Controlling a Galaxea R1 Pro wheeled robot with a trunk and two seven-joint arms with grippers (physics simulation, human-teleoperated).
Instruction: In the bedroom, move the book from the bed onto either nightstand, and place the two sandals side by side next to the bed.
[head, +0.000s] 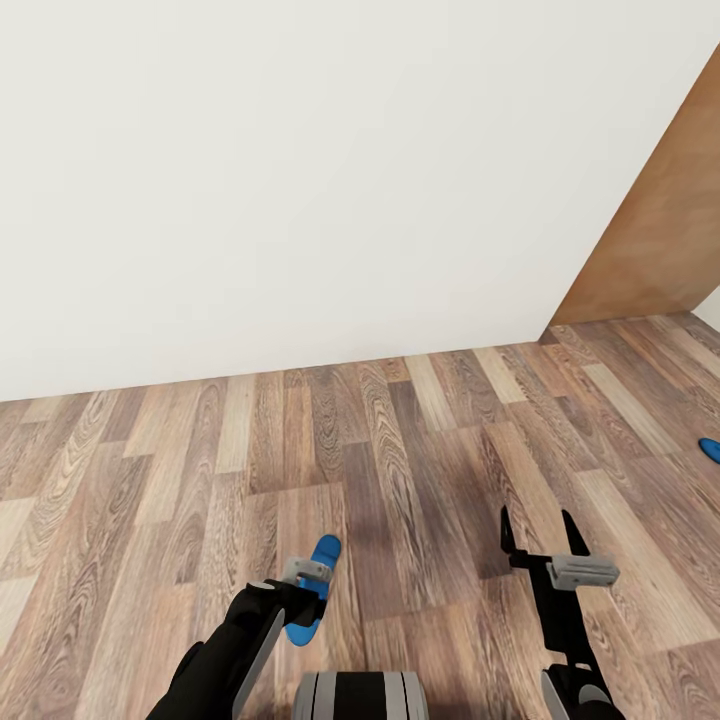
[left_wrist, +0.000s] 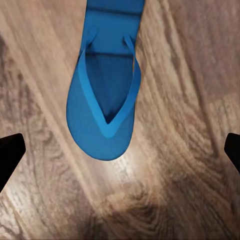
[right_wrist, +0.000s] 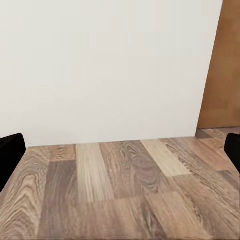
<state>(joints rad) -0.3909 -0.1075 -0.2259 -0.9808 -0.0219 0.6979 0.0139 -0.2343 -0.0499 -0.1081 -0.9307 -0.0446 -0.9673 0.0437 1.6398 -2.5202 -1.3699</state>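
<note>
- You are facing a plain white wall (head: 300, 170), which takes up most of the head view
- Below it runs the wood-plank floor (head: 420, 450), with mixed light and dark boards
- At the right a brown wooden panel (head: 655, 240) stands at an angle against the wall (a door or a cabinet side, you cannot tell which)
- Your left gripper (head: 300, 590) points down at the floor, right over one blue sandal (head: 322, 560); its fingers are spread wide, with the black fingertips (left_wrist: 10, 157) at either edge of the left wrist view and nothing between them
- That sandal (left_wrist: 105, 105) lies flat on the planks, strap side up, directly beneath the gripper
- Your right gripper (head: 542, 535) is held above bare floor, jaws apart and empty, pointing toward the wall
- The second sandal (head: 711, 449) is only a blue sliver at the right edge, well apart from the first
</note>
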